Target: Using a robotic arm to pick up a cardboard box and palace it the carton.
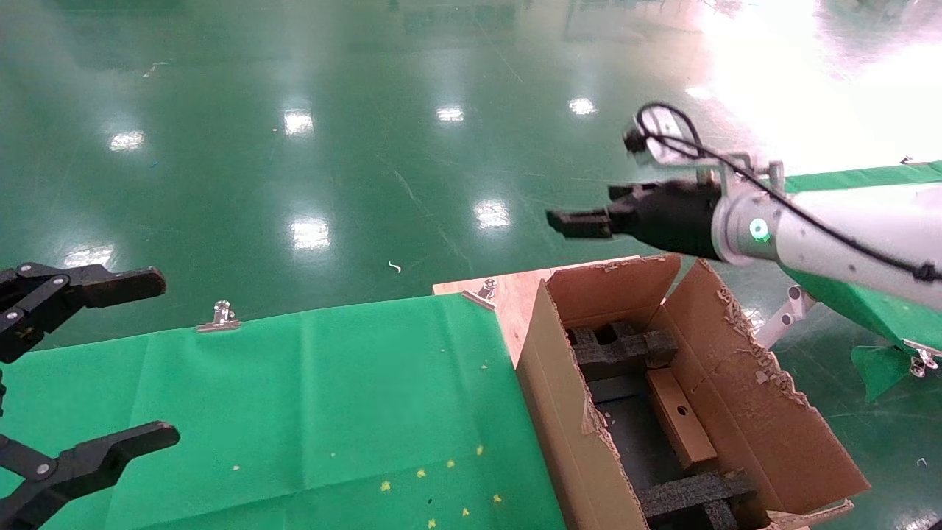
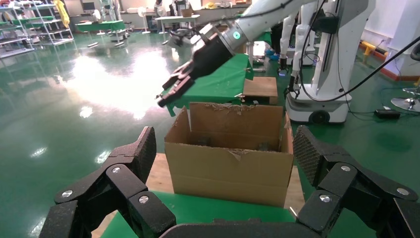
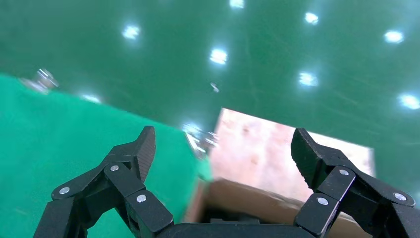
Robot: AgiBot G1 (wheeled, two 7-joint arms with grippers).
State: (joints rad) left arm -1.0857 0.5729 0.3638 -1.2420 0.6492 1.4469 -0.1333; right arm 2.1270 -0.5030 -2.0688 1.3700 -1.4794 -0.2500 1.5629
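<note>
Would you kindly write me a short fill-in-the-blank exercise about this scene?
1. The cardboard box lies inside the ____.
2. The right tool hangs above the carton, holding ____.
3. The blocks in the carton are coloured ____.
4. The left tool hangs over a cloth coloured ____.

Missing words: carton; nothing; black; green

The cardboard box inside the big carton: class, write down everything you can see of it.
The cardboard box is small, flat, rectangular and plain brown, with one round hole showing in its top face. It lies inside the carton, on the right side against the wall, between black foam blocks at its far and near ends. Nothing grips it; the right gripper hangs open above the carton's far edge.
</note>
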